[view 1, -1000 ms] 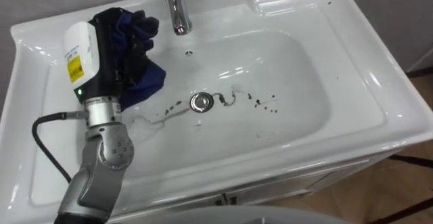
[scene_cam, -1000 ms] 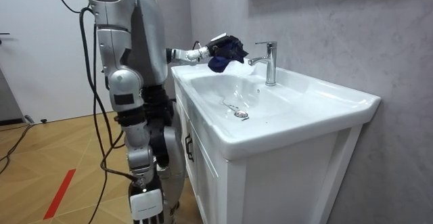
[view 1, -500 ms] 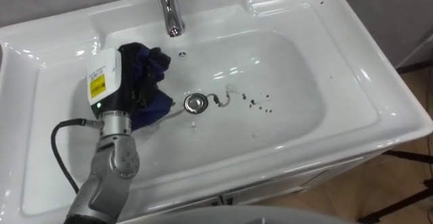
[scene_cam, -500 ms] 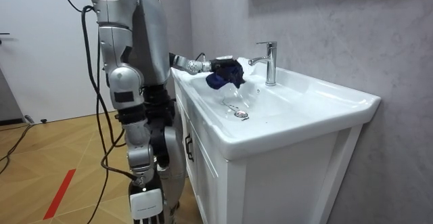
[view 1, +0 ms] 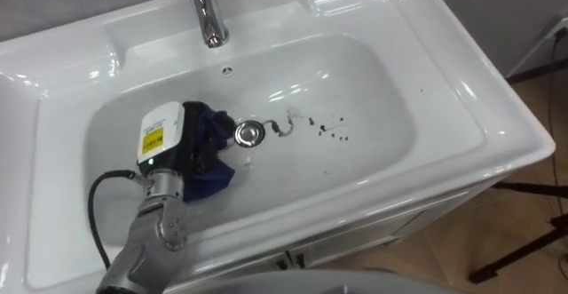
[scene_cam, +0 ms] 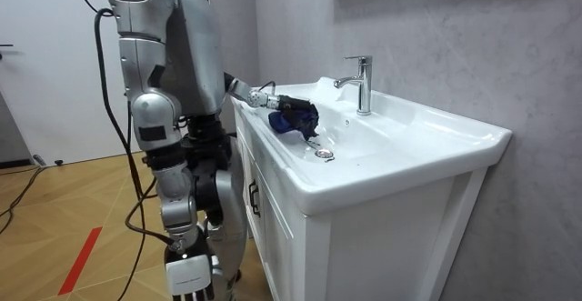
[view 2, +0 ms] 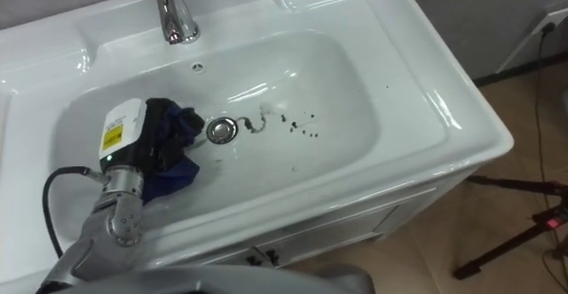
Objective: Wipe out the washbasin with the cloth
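Barely begun: fingers of the left hand point(view 1: 176, 148) clench a blue cloth point(view 1: 214, 175) in the basin point(view 1: 382, 107); dark specks point(view 1: 330, 132) past the drain point(view 1: 249, 133), to their right, await wiping.

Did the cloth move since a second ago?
Yes. The left hand has brought the cloth down from beside the faucet into the basin, next to the drain.
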### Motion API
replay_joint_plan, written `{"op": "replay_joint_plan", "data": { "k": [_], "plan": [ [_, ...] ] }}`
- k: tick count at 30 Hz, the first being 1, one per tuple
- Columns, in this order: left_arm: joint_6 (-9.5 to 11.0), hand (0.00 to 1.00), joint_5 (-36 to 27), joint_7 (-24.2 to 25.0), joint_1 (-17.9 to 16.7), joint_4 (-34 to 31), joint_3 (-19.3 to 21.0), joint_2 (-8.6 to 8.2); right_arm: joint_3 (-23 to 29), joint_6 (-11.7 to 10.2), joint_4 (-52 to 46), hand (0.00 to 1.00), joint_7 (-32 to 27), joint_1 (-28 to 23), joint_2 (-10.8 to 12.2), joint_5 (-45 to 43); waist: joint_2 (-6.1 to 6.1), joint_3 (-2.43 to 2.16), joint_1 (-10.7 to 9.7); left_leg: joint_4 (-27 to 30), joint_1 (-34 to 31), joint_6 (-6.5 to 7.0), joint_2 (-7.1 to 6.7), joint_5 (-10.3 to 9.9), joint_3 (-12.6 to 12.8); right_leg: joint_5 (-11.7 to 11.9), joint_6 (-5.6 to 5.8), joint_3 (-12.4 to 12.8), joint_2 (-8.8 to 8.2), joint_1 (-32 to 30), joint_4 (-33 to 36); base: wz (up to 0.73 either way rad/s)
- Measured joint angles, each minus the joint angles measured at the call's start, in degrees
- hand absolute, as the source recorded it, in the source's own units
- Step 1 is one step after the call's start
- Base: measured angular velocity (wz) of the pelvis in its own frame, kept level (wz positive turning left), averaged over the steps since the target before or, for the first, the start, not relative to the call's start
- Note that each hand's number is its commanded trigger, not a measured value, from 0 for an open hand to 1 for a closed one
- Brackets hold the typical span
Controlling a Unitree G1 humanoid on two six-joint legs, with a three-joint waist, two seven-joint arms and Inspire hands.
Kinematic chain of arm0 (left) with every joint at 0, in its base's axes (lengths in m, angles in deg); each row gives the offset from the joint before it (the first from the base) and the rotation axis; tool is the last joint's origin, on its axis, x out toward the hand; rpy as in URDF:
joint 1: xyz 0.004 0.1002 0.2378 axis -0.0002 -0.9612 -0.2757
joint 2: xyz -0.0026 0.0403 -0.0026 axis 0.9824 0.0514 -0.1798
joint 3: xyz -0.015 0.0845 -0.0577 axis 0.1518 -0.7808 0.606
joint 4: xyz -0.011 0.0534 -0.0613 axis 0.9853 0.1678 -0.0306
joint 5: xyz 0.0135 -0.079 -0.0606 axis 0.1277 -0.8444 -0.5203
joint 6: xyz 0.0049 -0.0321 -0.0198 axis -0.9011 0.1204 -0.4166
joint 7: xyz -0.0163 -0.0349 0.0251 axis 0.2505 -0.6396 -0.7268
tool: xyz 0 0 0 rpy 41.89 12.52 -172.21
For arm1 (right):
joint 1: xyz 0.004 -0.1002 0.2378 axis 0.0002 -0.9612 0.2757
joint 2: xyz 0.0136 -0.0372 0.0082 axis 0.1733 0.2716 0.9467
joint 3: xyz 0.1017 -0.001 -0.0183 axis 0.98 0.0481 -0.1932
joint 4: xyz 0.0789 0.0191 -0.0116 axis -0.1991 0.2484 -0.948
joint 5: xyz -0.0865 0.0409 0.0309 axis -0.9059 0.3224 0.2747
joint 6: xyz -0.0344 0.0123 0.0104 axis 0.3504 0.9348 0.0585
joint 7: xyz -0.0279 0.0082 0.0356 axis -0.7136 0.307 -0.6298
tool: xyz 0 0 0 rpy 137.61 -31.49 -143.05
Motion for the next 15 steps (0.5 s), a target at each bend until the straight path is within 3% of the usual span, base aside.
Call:
{"op": "replay_joint_plan", "data": {
  "k": [6, 15],
  "plan": [
    [-0.3, 1.0, 0.0, -0.3, 0.0, 3.2, 0.0, 0.0, 0.1, 0.0, -0.6, 0.0, -0.1, -0.5, -0.2, -0.8, 0.21, -0.2, -0.6, -0.2, 0.3, 0.0, 0.0, 0.0, 0.3, 0.0, -0.01, 0.2, 0.02, 0.3, 0.1, -0.01],
    [-0.4, 1.0, 0.9, -0.5, 0.3, 6.4, 0.1, -0.03, 0.1, 0.0, -0.3, 0.0, -0.1, -1.1, -0.2, -1.3, -0.18, -0.03, -0.4, -0.5, 1.0, 0.0, 0.06, 0.0, 1.5, 0.0, -0.01, 1.6, 0.17, 0.2, 0.3, -0.09]
  ]
}}
